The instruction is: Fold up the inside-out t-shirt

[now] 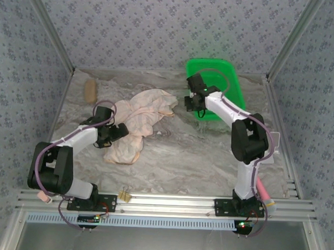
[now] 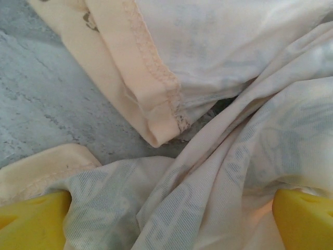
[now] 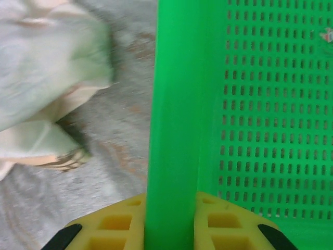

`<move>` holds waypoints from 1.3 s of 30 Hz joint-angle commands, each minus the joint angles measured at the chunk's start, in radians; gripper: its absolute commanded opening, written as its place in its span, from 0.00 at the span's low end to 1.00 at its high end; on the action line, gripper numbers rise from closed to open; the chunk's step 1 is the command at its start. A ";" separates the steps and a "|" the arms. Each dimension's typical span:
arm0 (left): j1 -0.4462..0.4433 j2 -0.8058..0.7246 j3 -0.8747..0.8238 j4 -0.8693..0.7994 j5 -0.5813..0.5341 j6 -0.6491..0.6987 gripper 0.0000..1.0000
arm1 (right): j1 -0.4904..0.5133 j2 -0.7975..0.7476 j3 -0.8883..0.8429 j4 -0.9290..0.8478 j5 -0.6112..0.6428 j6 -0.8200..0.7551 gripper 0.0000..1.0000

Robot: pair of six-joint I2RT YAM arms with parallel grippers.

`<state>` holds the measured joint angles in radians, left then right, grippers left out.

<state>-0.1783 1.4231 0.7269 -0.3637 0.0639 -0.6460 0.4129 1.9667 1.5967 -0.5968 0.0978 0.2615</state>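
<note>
Yellow fingers point(image 2: 31, 221) of our left gripper point(image 1: 118, 132) stand spread wide over crumpled cloth.
We see the inside-out t-shirt point(image 1: 139, 121) bunched on the marbled table point(image 1: 199, 159), left of centre, its pale reverse side up and a stitched hem folded over beside bare tabletop. Our left claw sits at its near-left edge, with cloth lying between the fingers but not pinched. Our right gripper point(image 3: 171, 221) is clamped on the left rim of the green basket point(image 3: 174, 104), just right of the shirt.
</note>
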 commanded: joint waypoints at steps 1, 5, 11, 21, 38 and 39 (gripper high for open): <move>-0.003 -0.003 0.030 -0.005 0.023 0.017 0.98 | -0.098 -0.071 -0.036 -0.069 0.005 -0.007 0.09; -0.006 -0.005 0.025 0.003 0.024 0.013 0.98 | -0.191 -0.112 -0.073 -0.105 0.003 -0.131 0.10; -0.009 0.005 0.050 -0.011 0.053 0.004 0.98 | -0.298 -0.071 -0.041 -0.188 0.125 -0.307 0.14; -0.019 0.011 0.039 -0.023 0.091 -0.011 0.98 | -0.386 -0.002 -0.011 -0.220 0.265 -0.439 0.18; -0.024 -0.112 0.034 -0.307 0.168 0.002 0.87 | 0.066 -0.197 -0.074 -0.067 -0.129 -0.314 0.56; -0.024 -0.133 0.023 -0.330 0.183 -0.009 0.84 | 0.101 -0.181 -0.073 -0.046 -0.136 -0.282 0.56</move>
<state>-0.1986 1.3453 0.7605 -0.5793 0.1989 -0.6392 0.4297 1.7557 1.5272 -0.6792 0.0830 -0.0914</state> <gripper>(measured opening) 0.854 0.560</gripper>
